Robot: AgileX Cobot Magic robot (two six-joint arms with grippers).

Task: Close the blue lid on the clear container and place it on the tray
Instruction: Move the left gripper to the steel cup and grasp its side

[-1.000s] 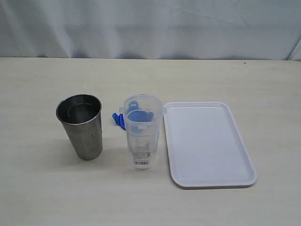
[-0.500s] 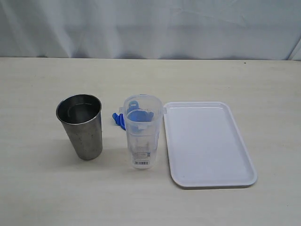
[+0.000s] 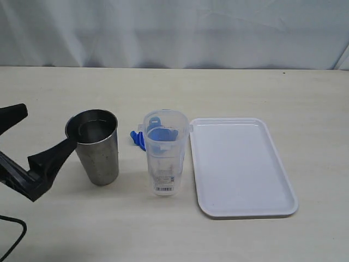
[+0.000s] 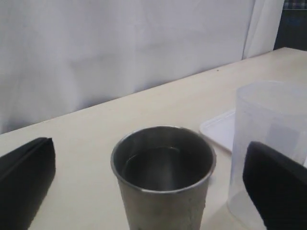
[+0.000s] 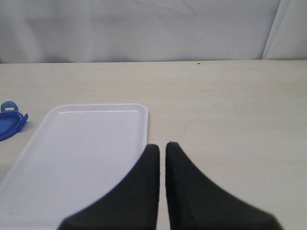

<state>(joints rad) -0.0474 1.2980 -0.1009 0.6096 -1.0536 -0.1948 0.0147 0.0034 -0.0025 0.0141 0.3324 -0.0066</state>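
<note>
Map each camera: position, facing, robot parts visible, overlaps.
Exterior: raised, off-arm, looking down at grey steel tumbler, tall clear plastic container, flat white rectangular tray; open left gripper.
Left wrist: on left arm, facing tumbler between its fingers.
Right wrist: on right arm, facing tray, small blue plastic lid; shut right gripper.
Shared: tray, all three.

Nothing readable is showing in any view. The only printed mark is a small white barcode label (image 3: 164, 188), sitting low on the side of the clear container (image 3: 165, 158), which is standing near the middle of the worktop (image 3: 245, 87). Its dark bars are showing in the exterior view, but any digits or letters on it are coming out too small to make out.
</note>
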